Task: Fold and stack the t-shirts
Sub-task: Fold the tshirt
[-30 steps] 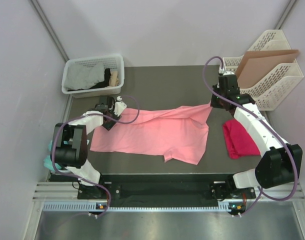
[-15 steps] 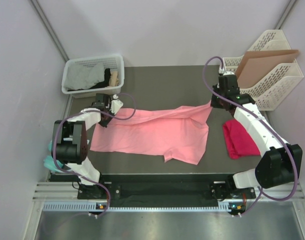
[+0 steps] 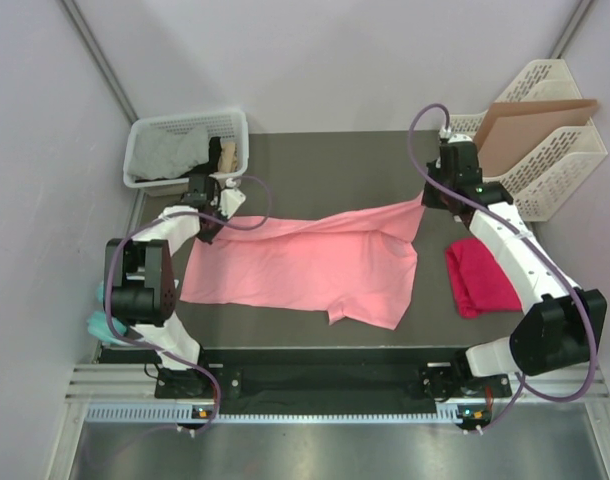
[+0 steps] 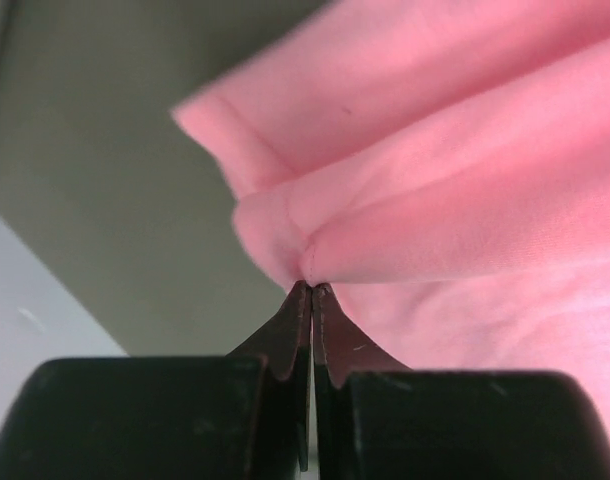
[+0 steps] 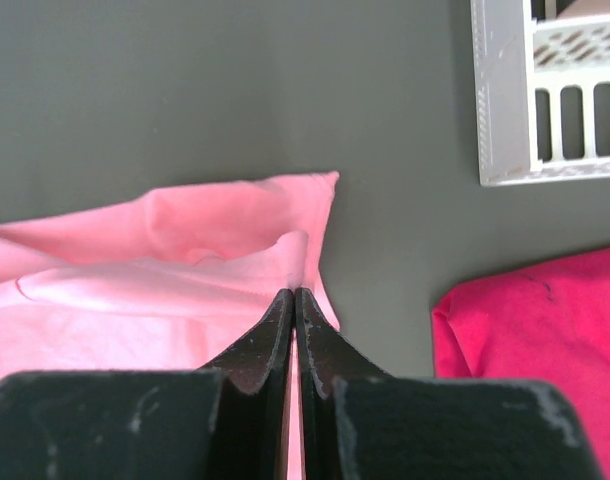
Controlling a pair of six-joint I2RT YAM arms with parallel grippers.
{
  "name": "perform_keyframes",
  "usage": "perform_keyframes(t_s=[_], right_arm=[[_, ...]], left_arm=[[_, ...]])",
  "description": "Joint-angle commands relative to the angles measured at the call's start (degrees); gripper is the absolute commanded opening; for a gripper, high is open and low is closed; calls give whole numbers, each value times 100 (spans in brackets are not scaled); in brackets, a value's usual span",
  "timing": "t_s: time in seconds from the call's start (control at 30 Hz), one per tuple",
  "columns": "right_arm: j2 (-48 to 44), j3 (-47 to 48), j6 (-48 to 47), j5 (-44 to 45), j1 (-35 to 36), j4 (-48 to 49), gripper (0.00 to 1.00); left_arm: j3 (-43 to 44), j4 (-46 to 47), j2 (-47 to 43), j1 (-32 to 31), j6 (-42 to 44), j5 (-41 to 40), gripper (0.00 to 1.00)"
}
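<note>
Presently, seen from above with the table (image 3: 325,160) as the dial:

1. Light pink t-shirt (image 3: 315,265): centre of the dial, spread wide from 9 to 3 o'clock. It is creased along its far edge, and one flap juts out toward 6 o'clock. The far edge runs from one gripper to the other.
2. Left gripper (image 3: 217,218): at about 10 o'clock, on the shirt's far left corner. In the left wrist view its jaws are pressed together, and a bunched fold of pink cloth (image 4: 425,200) is nipped at the tips of the gripper (image 4: 312,290).
3. Right gripper (image 3: 425,200): at about 2 o'clock, on the shirt's far right corner. In the right wrist view its jaws are closed tip to tip, and the gripper (image 5: 294,293) pinches the hem of the pink cloth (image 5: 165,260).
4. Magenta-red t-shirt (image 3: 478,278): at about 4 o'clock, a compact folded bundle on the table. It lies apart from the pink one and partly under the right arm. It also shows at the lower right of the right wrist view (image 5: 545,340).
5. White basket (image 3: 145,135): at 10 o'clock, beyond the left gripper, holding grey cloth (image 3: 170,152).
6. White slotted rack (image 3: 555,170): at 2 o'clock, with a brown cardboard sheet (image 3: 525,125) leaning in it. A corner of the rack (image 5: 545,100) appears in the right wrist view.
</note>
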Motion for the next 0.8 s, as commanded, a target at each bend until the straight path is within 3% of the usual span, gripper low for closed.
perform_keyframes(t_s=[0.0,0.5,0.77], right_arm=[[69,653,-54,118,81,72,0],[385,1066,-177,215,81,-69,0],[1018,1831,-168,320,81,-218,0]], left_arm=[[674,-235,-169,92,282,-68,0],[1245,-183,-354,224,1117,-428,0],[3458,-938,647,233,1004,-490,0]])
